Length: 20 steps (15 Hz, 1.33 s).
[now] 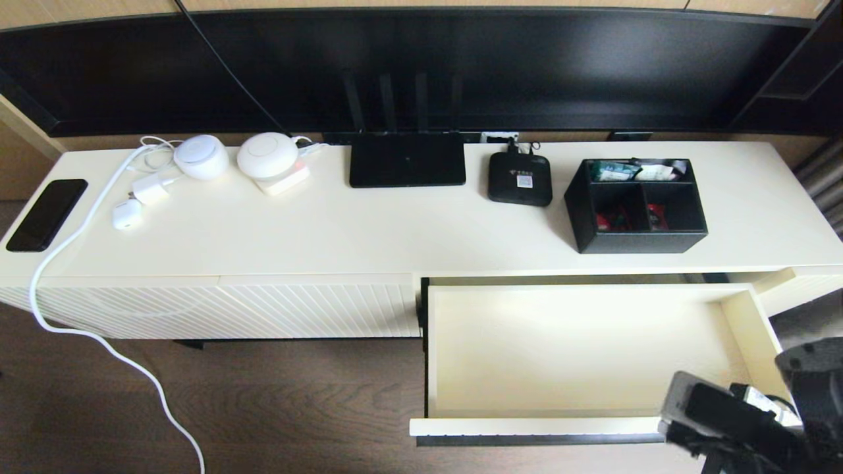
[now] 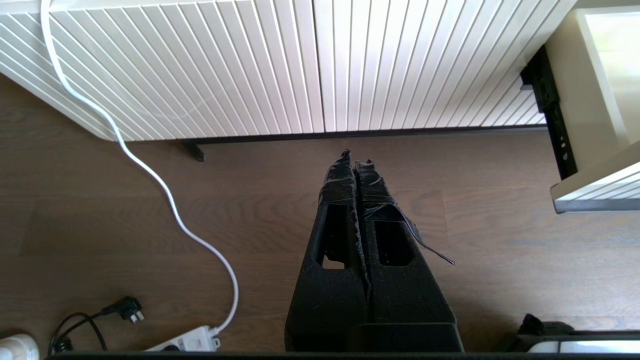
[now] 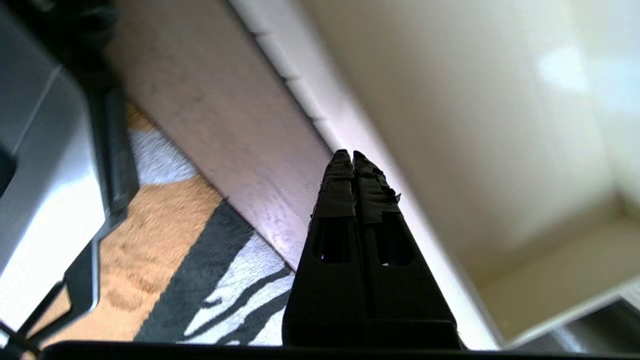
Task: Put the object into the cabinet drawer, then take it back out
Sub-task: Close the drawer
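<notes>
I see a long cream cabinet top (image 1: 369,230) with a big dark screen (image 1: 421,66) behind it; the black box (image 1: 635,205) sits on the right part of the top, behind the open drawer, with red packets in its two square holes and green and white ones in the long hole; the drawer (image 1: 579,349) is pulled out and I see only its smooth cream floor inside; beside the box is a small black device (image 1: 519,178), then a flat black router (image 1: 407,168); on the far left lie a dark phone (image 1: 46,214) and some white plugs (image 1: 138,197); a white cable (image 1: 99,336) runs down onto the brown wood floor (image 1: 263,401); my right gripper (image 3: 352,156) hangs at the drawer's front right corner, its two fingers pressed together on nothing; my left gripper (image 2: 356,159) waits low over the floor in front of the ribbed cream panel (image 2: 280,65), also pressed together and holding nothing.
</notes>
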### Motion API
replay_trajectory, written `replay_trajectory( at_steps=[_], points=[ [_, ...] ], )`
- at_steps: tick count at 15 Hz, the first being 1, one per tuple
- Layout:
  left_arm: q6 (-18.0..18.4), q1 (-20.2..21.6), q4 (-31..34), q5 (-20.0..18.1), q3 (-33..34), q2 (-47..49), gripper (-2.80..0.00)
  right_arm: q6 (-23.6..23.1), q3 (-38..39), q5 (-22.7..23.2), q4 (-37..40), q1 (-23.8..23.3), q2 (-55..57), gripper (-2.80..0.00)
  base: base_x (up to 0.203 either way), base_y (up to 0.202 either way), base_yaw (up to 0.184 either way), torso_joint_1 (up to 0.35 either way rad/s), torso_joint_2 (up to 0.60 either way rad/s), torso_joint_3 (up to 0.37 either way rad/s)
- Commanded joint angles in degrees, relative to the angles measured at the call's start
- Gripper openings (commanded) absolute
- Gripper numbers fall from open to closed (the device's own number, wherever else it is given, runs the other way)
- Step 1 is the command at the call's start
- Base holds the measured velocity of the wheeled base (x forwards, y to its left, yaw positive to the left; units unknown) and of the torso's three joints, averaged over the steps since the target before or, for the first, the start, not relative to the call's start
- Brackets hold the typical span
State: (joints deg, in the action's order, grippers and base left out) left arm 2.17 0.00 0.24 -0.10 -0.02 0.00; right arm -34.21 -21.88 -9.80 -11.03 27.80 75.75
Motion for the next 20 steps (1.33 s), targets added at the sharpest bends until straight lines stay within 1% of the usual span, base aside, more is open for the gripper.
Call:
replay_trajectory(
  at_steps=[1, 6, 10, 12, 13, 14, 15, 16, 20],
  points=[
    [0.0, 0.0, 0.0, 0.0, 0.0, 0.0, -2.8, -0.4, 3.2, 0.0, -1.3, 3.3, 3.2, -2.8, 0.0, 0.0, 0.0, 0.0, 0.0, 0.0],
    [0.0, 0.0, 0.0, 0.0, -0.1, 0.0, -2.8, -0.4, 4.7, 0.0, -4.4, 3.7, 9.1, -2.8, 0.0, 0.0, 0.0, 0.0, 0.0, 0.0],
    [0.0, 0.0, 0.0, 0.0, 0.0, 0.0, -2.8, -0.4, 5.2, -0.5, -11.0, 3.1, 16.2, -2.8, 0.0, 0.0, 0.0, 0.0, 0.0, 0.0],
    [0.0, 0.0, 0.0, 0.0, -0.1, 0.0, -2.8, -0.4, 5.5, -2.4, -16.6, 2.6, 20.6, -2.8, 0.0, 0.0, 0.0, 0.0, 0.0, 0.0],
    [0.0, 0.0, 0.0, 0.0, 0.0, 0.0, -2.8, -0.6, 5.6, -4.9, -20.2, 2.4, 23.5, -2.8, 0.0, 0.0, 0.0, 0.0, 0.0, 0.0],
    [0.0, 0.0, 0.0, 0.0, 0.0, 0.0, -2.8, -1.3, 5.7, -7.4, -24.5, 2.3, 25.8, -2.8, 0.0, 0.0, 0.0, 0.0, 0.0, 0.0],
    [0.0, 0.0, 0.0, 0.0, -0.1, 0.0, -2.8, -2.2, 5.7, -9.0, -28.6, 1.9, 27.7, -2.8, 0.0, 0.0, 0.0, 0.0, 0.0, 0.0],
    [0.0, 0.0, 0.0, 0.0, -0.1, 0.0, -2.8, -3.3, 5.5, -9.6, -31.3, 1.5, 28.5, -2.8, 0.0, 0.0, 0.0, 0.0, 0.0, 0.0],
    [0.0, 0.0, 0.0, 0.0, 0.0, 0.0, -2.8, -7.0, 1.8, -9.8, -32.0, -1.4, 25.4, -2.8, 0.0, 0.0, 0.0, 0.0, 0.0, 0.0]
  ],
)
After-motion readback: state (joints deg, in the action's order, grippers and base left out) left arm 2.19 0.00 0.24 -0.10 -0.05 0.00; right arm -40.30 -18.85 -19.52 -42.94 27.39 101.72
